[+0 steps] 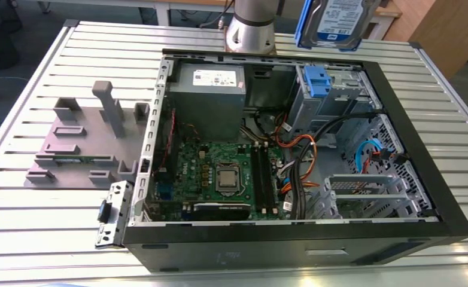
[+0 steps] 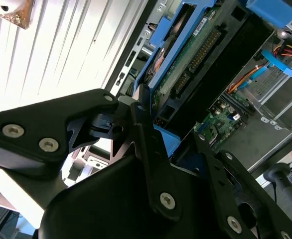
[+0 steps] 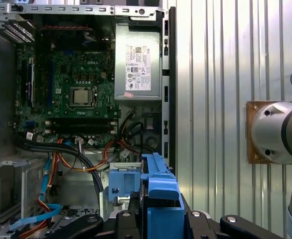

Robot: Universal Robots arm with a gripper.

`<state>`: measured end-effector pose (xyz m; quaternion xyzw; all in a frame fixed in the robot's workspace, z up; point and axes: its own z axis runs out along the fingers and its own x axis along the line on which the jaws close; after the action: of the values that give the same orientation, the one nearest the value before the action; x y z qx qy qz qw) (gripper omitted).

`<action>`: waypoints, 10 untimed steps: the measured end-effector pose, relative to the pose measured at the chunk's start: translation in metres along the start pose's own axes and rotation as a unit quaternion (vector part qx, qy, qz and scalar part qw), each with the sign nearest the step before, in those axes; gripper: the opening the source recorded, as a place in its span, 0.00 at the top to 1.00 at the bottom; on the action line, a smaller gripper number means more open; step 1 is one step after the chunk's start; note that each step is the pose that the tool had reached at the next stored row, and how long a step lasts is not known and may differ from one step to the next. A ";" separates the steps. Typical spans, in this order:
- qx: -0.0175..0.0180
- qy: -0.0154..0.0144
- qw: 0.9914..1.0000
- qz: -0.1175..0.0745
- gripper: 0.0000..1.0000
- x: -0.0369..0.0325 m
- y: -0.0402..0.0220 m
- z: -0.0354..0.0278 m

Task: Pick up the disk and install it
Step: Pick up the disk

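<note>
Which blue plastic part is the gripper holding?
The disk, a labelled drive in a blue bracket, raised above the case; the small blue latch sits inside it.

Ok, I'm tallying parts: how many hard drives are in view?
1: the disk, held in the gripper above the open computer case. Others may be hidden inside its bays.

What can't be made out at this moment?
Exterior view: the upper part of the disk is cut off by the top edge.
Second wrist view: the hand covers the disk's near end.
First wrist view: the disk's label is hidden, because the disk is seen edge-on.
</note>
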<state>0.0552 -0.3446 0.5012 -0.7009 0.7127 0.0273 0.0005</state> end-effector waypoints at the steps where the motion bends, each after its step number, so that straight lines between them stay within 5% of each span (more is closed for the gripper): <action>1: 0.000 0.000 1.000 0.000 0.63 0.0000 -0.0005 0.0000; 10: 0.000 0.000 1.000 0.000 0.63 -0.0001 -0.0047 -0.0001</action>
<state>0.0599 -0.3446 0.5012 -0.7009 0.7127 0.0273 0.0005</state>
